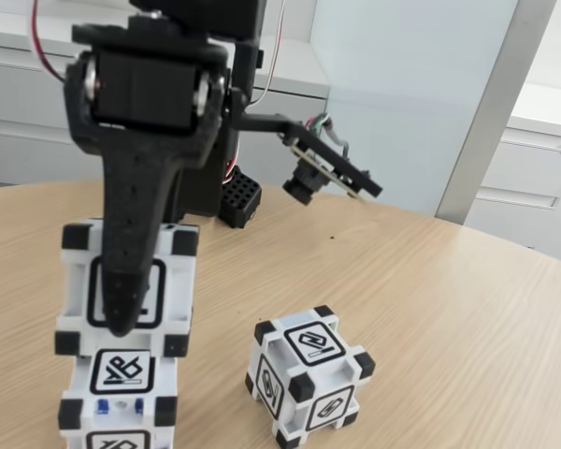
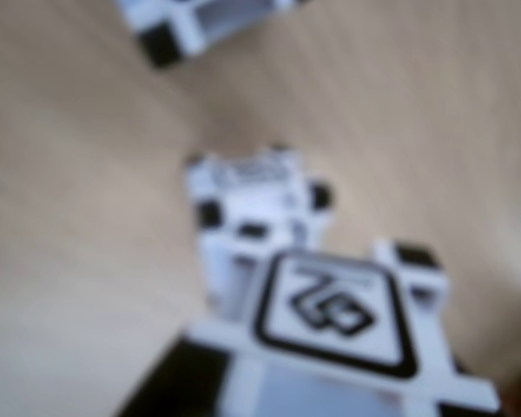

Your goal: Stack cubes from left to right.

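Black two-finger claw [image 1: 122, 323] grips the upper white plastic cube with black corners [image 1: 126, 290], which is held above a second like cube [image 1: 120, 398] at the fixed view's lower left. A third like cube [image 1: 309, 376] rests apart, rightward, on the wooden table [image 1: 449, 318].

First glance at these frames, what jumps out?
In the fixed view, the black gripper hangs down over the front of the upper cube, which is held above the lower cube at the bottom left. A third cube stands alone on the wooden table to their right. The wrist view is blurred, with a cube's glyph face close up.
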